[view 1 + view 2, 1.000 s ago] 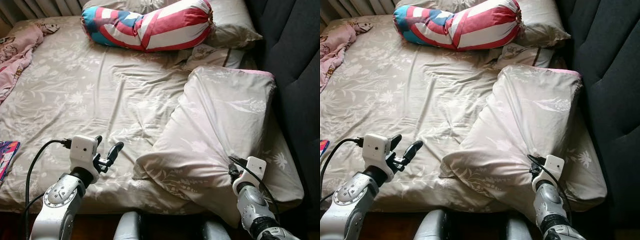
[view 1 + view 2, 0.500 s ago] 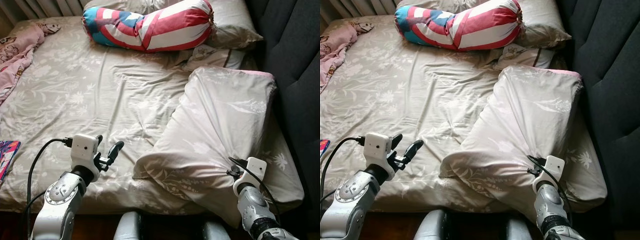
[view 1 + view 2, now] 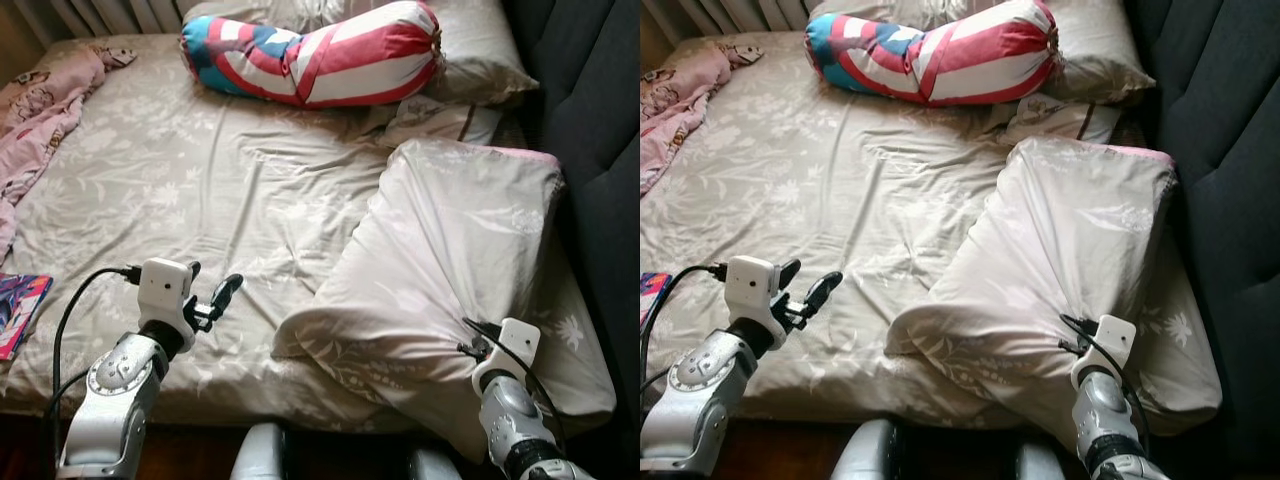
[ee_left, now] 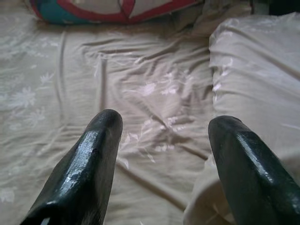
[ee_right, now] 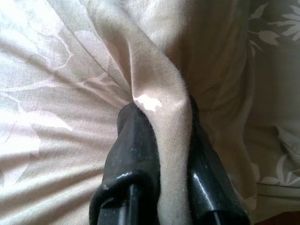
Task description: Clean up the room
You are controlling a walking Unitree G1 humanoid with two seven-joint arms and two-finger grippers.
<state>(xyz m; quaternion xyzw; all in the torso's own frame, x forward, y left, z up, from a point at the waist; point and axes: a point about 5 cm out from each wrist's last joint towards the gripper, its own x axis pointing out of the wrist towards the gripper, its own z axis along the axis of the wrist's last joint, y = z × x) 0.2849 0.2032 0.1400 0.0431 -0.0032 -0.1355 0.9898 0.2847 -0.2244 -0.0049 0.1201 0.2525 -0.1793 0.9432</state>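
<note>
A beige floral blanket (image 3: 450,250) lies folded over the right side of the bed, its pink lining showing at the far edge. My right gripper (image 5: 161,140) is shut on a pinched fold of this blanket near the bed's front right corner, where cloth bunches around its fingers (image 5: 136,140). My left gripper (image 3: 210,295) hovers open well above the bedsheet (image 3: 200,180) near the front edge, left of the blanket's low corner. Its two black fingers (image 4: 89,159) stand wide apart with nothing between them.
A red, white and blue bolster (image 3: 310,55) and beige pillows (image 3: 480,50) lie at the head of the bed. Pink clothing (image 3: 45,110) sits at the far left. A colourful book (image 3: 20,310) rests at the left edge. A dark padded wall (image 3: 600,120) borders the right.
The camera has shifted slightly, so the whole scene sits lower and further right. The left gripper stays open and the right one stays shut on the blanket.
</note>
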